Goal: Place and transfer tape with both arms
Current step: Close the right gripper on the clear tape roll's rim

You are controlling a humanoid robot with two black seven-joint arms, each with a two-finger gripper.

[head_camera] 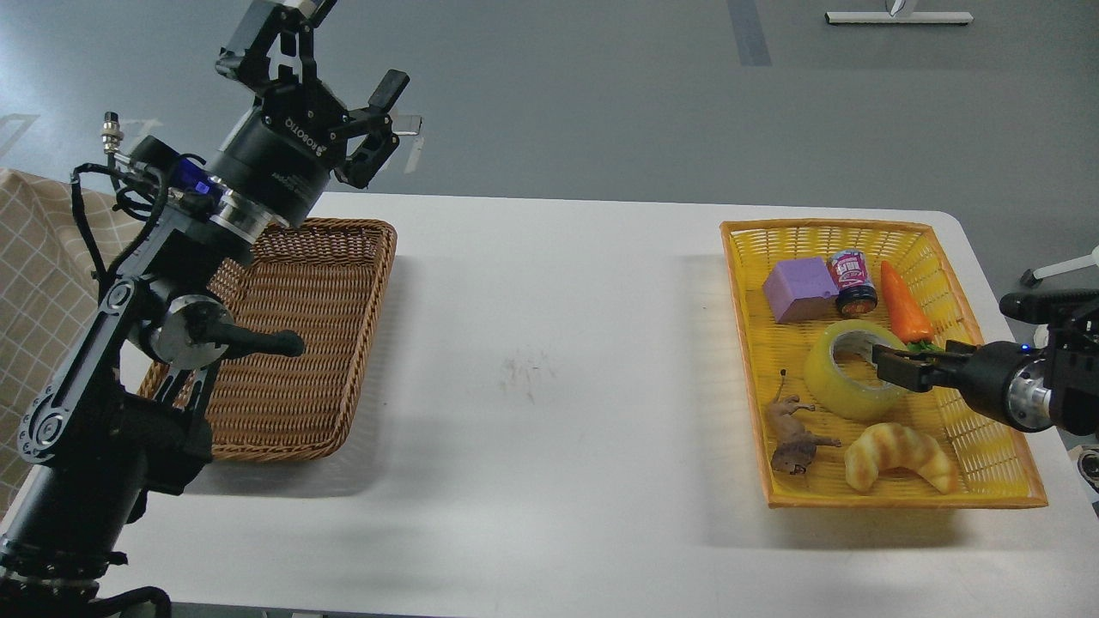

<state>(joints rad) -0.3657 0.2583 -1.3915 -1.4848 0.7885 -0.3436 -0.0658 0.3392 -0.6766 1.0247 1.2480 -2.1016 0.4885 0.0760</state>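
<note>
The tape [837, 378], a yellow translucent roll with a grey-white core, lies tilted in the yellow basket [987, 481] at the right. My right gripper [889, 365] comes in from the right edge. Its fingers sit at the roll's right rim, one over the core opening, and look closed on the roll's wall. My left gripper [335, 69] is raised high above the far edge of the brown wicker basket [343, 343] at the left. Its fingers are spread wide and hold nothing.
The yellow basket also holds a purple block [798, 290], a small jar [853, 281], a toy carrot [906, 305], a croissant [897, 455] and a brown toy animal [794, 433]. Bare white table [549, 360] lies between the baskets.
</note>
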